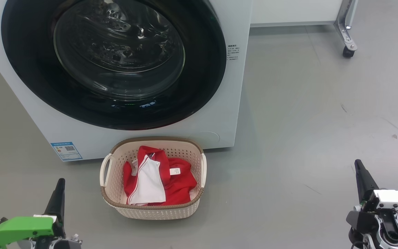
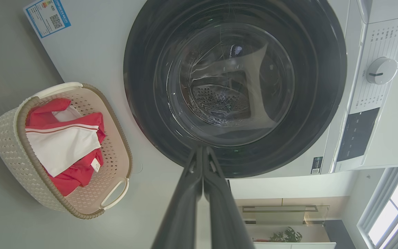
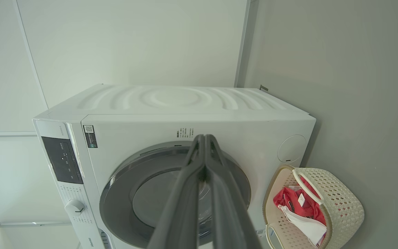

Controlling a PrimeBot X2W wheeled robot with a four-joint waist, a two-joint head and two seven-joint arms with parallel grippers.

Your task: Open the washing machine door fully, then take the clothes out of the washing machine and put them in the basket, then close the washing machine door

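Showing blue QR sticker [image 1: 66,151] on washing machine [image 1: 231,103], white label [image 1: 174,171] on clothes [image 1: 181,186]

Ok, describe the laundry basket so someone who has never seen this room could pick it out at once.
Find the big white washing machine with its round black door. On the grey floor just below it sits the basket: cream, perforated, brown-rimmed, holding red-and-white clothes.

grey floor [image 1: 306,103], castor wheel [image 1: 347,52] under a metal leg [image 1: 343,26], potted plant [image 2: 287,235]
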